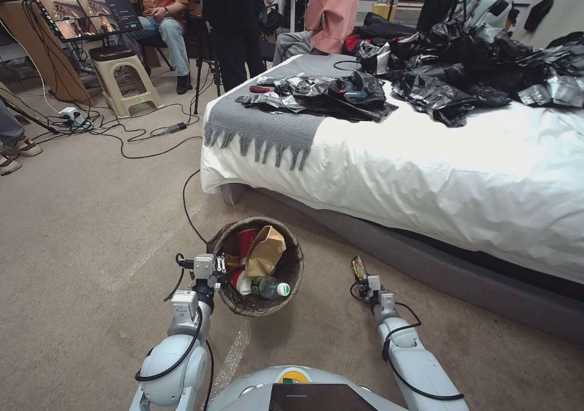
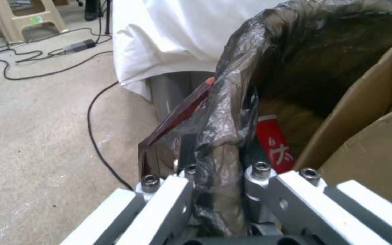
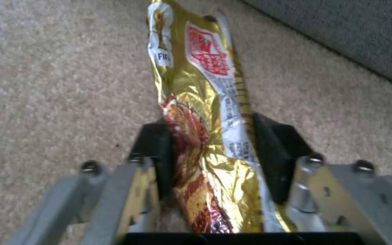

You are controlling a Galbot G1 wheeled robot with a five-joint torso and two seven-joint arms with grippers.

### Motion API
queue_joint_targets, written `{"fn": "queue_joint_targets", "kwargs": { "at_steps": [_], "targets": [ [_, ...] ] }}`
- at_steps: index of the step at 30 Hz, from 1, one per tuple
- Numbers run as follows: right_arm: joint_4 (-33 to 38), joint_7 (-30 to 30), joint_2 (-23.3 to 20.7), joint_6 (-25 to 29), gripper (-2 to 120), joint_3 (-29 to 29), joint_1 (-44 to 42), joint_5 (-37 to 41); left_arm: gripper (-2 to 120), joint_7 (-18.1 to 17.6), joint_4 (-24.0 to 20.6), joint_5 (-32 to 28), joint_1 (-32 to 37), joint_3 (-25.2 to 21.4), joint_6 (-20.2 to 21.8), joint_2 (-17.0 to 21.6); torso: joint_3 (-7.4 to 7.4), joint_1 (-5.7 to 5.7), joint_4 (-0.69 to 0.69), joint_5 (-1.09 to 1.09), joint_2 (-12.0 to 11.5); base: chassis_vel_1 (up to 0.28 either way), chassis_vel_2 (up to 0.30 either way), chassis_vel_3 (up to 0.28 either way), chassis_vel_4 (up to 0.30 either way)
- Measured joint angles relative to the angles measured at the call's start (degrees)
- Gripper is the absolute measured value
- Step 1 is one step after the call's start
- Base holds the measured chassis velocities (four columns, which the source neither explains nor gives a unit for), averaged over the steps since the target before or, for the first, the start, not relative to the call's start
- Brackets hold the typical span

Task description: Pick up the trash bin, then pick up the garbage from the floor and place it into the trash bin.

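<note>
My right gripper (image 1: 364, 279) is closing on the gold wrapper (image 3: 207, 112); the trash bin (image 1: 293, 271), its rim pinched in my left gripper (image 1: 214, 269), lies to its left.

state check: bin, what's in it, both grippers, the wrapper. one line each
trash bin: upright, bag-lined, partly filled, left rim gripped.
brown paper bag: in the bin, poking above the rim.
clear bottle: in the bin, lying on its side.
red cup: in the bin.
left gripper: shut on the bin's lined rim.
right gripper: closing on the gold snack wrapper, right of the bin.
</note>
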Motion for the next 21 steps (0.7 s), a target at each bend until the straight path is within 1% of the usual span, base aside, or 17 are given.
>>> {"fn": "queue_joint_targets", "kwargs": {
  "at_steps": [1,2,3,4,5,6,7,8,9,10,21],
  "targets": [
    [0.24,0.14,-0.05,-0.02,30,0.09,-0.13,-0.05,2,0.00,0.03,0.01,-0.02,-0.01,0.00,0.01,0.00,0.00,-0.02,-0.08,0.00,0.000,0.000,0.000,0.000],
    [0.24,0.14,-0.05,-0.02,30,0.09,-0.13,-0.05,2,0.00,0.03,0.01,-0.02,-0.01,0.00,0.01,0.00,0.00,-0.02,-0.08,0.00,0.000,0.000,0.000,0.000],
    [0.52,0.18,-0.04,-0.01,25,0.10,-0.32,-0.14,2,0.01,0.05,0.02,-0.03,0.09,-0.01,0.01,0.01,0.00,-0.04,-0.06,0.00,0.000,0.000,0.000,0.000],
    [0.68,0.20,-0.03,-0.01,22,0.09,-0.40,-0.19,2,0.02,0.07,0.02,-0.03,0.14,-0.01,0.01,0.00,0.00,-0.05,-0.02,0.00,0.000,0.000,0.000,0.000],
    [0.68,0.20,-0.03,-0.01,22,0.09,-0.40,-0.19,2,0.02,0.07,0.02,-0.03,0.14,-0.01,0.01,0.00,0.00,-0.05,-0.02,0.00,0.000,0.000,0.000,0.000],
    [0.93,0.33,-0.03,0.00,14,0.10,-0.58,-0.26,2,0.02,0.14,0.02,-0.05,0.13,-0.02,0.02,0.01,0.00,-0.04,-0.05,0.00,0.000,0.000,0.000,0.000],
    [1.06,0.40,-0.04,0.07,9,0.11,-0.68,-0.30,2,0.02,0.18,0.03,-0.05,0.12,-0.02,0.04,0.01,0.00,-0.04,-0.06,0.00,0.000,0.000,0.000,0.000],
    [1.25,0.44,-0.04,0.13,5,0.11,-0.80,-0.35,2,0.02,0.20,0.04,-0.05,0.11,-0.02,0.06,0.01,0.00,-0.04,-0.04,0.00,0.000,0.000,0.000,0.000],
    [1.25,0.44,-0.04,0.13,5,0.11,-0.80,-0.35,2,0.02,0.20,0.04,-0.05,0.11,-0.02,0.06,0.01,0.00,-0.04,-0.04,0.00,0.000,0.000,0.000,0.000],
    [1.63,0.47,-0.06,0.25,0,0.11,-1.02,-0.41,2,0.02,0.23,0.04,-0.04,0.11,-0.02,0.07,0.01,0.00,-0.04,-0.03,0.00,0.000,0.000,0.000,0.000],
    [5.23,0.56,-0.20,0.35,0,0.09,-2.41,-0.48,2,0.05,0.26,0.12,-0.08,0.24,-0.05,0.10,0.01,0.00,-0.03,-0.04,0.00,0.000,0.000,0.000,0.000]
  ]
}}
